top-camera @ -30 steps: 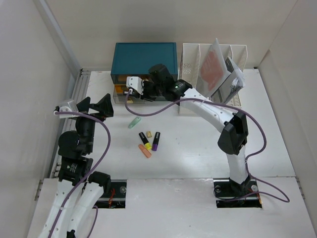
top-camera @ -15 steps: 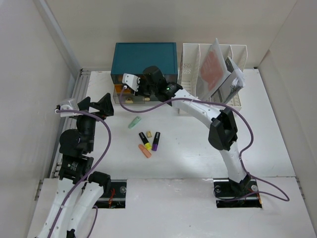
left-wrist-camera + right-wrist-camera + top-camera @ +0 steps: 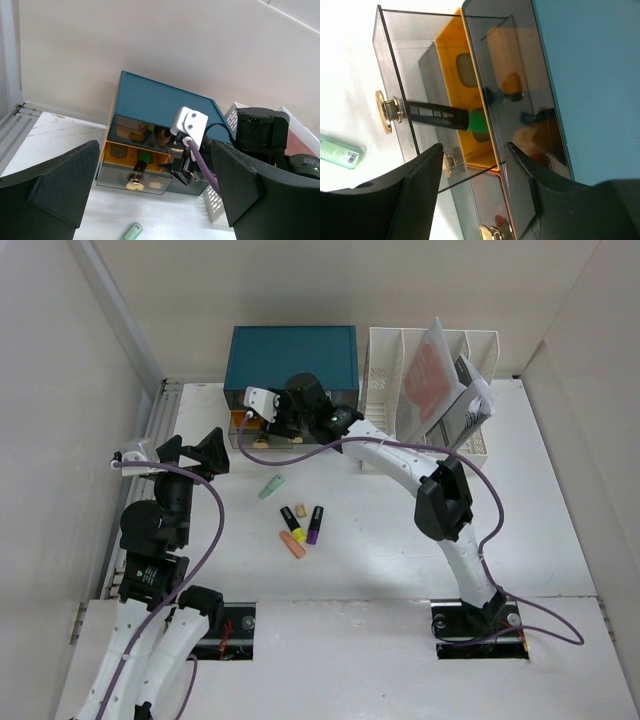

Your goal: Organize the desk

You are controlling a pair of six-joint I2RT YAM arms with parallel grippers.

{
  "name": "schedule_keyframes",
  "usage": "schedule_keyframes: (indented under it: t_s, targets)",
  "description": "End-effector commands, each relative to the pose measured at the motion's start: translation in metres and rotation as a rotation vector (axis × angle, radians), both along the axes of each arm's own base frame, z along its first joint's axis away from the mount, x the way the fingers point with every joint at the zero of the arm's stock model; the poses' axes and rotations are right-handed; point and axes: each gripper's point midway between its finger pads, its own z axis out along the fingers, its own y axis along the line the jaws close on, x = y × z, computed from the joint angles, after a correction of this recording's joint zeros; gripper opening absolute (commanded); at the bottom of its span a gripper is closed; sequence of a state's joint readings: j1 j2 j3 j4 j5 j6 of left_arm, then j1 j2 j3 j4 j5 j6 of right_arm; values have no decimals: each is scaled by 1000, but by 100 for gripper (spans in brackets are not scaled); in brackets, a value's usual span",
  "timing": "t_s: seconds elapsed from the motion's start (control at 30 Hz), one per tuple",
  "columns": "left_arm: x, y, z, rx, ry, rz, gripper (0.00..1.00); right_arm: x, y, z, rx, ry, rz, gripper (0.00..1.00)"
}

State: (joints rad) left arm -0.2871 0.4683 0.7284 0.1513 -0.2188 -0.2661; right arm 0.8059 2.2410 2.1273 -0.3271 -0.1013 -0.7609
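Observation:
A teal drawer box (image 3: 290, 355) stands at the back of the table. Its lower left drawer (image 3: 131, 173) is pulled out, and a black marker with a green end (image 3: 440, 116) lies inside it. My right gripper (image 3: 265, 420) hovers open just above that drawer's right side, its fingers (image 3: 417, 197) astride the drawer corner and gripping nothing. To the left of the drawers my left gripper (image 3: 197, 454) is open and empty, facing the box. A mint highlighter (image 3: 271, 487), a yellow one (image 3: 293, 523), a purple one (image 3: 314, 525) and an orange one (image 3: 291, 544) lie mid-table.
A white file rack (image 3: 430, 380) holding papers stands right of the drawer box. A small tan eraser (image 3: 301, 510) lies among the highlighters. The right arm's purple cable (image 3: 200, 162) hangs in front of the drawers. Walls close in on the left and right.
My right gripper has shifted a little left and down, staying above the open left drawer. The left arm has hardly moved.

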Motion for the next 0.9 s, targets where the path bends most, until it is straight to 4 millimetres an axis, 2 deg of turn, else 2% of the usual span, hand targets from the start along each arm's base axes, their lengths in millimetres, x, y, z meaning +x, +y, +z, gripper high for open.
schedule_keyframes:
  t_s: [0.0, 0.07, 0.13, 0.17, 0.2, 0.27, 0.3, 0.33, 0.37, 0.43, 0.5, 0.57, 0.6, 0.67, 0.7, 0.73, 0.77, 0.87]
  targets:
    - [-2, 1, 10, 0, -39, 8, 93, -6, 11, 43, 96, -59, 13, 58]
    - [-2, 1, 10, 0, -39, 8, 93, -18, 11, 67, 142, -52, 44, 58]
    - [-2, 1, 10, 0, -39, 8, 93, -38, 15, 71, 144, -5, 108, 58]
    - [-2, 1, 10, 0, -39, 8, 93, -50, 15, 82, 157, 8, 155, 54]
    - [-2, 1, 10, 0, -39, 8, 93, -70, 21, 78, 165, 61, 255, 52]
    - [-4, 2, 12, -3, -48, 8, 93, -102, 18, 60, 129, 174, 366, 52]
    - [-4, 2, 12, -3, -48, 8, 93, -127, 18, 62, 136, 221, 475, 49]
    - [-7, 3, 14, -5, -56, 8, 93, -144, 18, 56, 116, 255, 523, 49]
    - [-7, 3, 14, -5, -56, 8, 93, -158, 8, 32, 64, 331, 543, 49]
    - [-7, 3, 14, -5, -56, 8, 93, -181, 4, 13, 10, 376, 593, 49]
    - [-9, 4, 16, -8, -65, 8, 93, -197, -5, -22, -46, 471, 595, 49]
    - [-9, 4, 16, -8, -65, 8, 93, -204, -10, -43, -89, 514, 562, 49]
    - [-9, 4, 16, -8, -65, 8, 93, -211, -12, -60, -118, 539, 540, 49]
    - [-9, 4, 16, -8, -65, 8, 93, -212, -10, -79, -136, 564, 452, 49]
    - [-9, 4, 16, -8, -65, 8, 93, -206, -6, -77, -104, 539, 430, 49]
    - [-9, 4, 16, -8, -65, 8, 93, -211, -7, -89, -103, 585, 380, 49]
    - [-12, 4, 18, -11, -74, 8, 93, -201, -4, -89, -81, 562, 327, 49]
    - [-12, 4, 18, -11, -74, 8, 93, -196, 0, -97, -43, 607, 216, 49]
